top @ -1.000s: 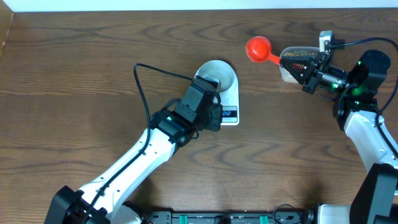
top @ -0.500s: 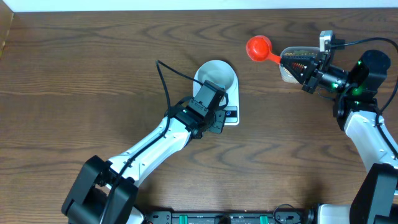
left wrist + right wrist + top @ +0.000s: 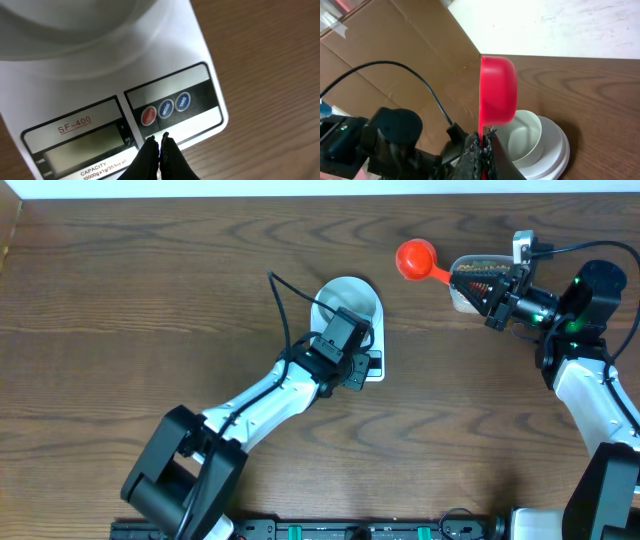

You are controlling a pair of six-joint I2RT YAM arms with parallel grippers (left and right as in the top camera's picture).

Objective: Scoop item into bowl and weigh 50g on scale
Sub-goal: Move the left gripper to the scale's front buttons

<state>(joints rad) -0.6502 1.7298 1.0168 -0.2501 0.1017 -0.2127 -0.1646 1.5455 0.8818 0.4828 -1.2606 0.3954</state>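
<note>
Left wrist: left gripper (image 3: 160,141) was pinched shut and empty, tips at near edge of scale (image 3: 90,85) panel, red button (image 3: 149,116) just ahead | bowl (image 3: 75,25) sat on scale beyond buttons | right gripper (image 3: 481,138) clamped red scoop (image 3: 497,90), well right of bowl; left arm nearer.

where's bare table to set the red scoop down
Widest: the table's left half, left of the left arm. Also the strip between the bowl and the red scoop, and the front patch between that arm and the right arm. Crowded: around the scale, with the left gripper at its buttons.
</note>
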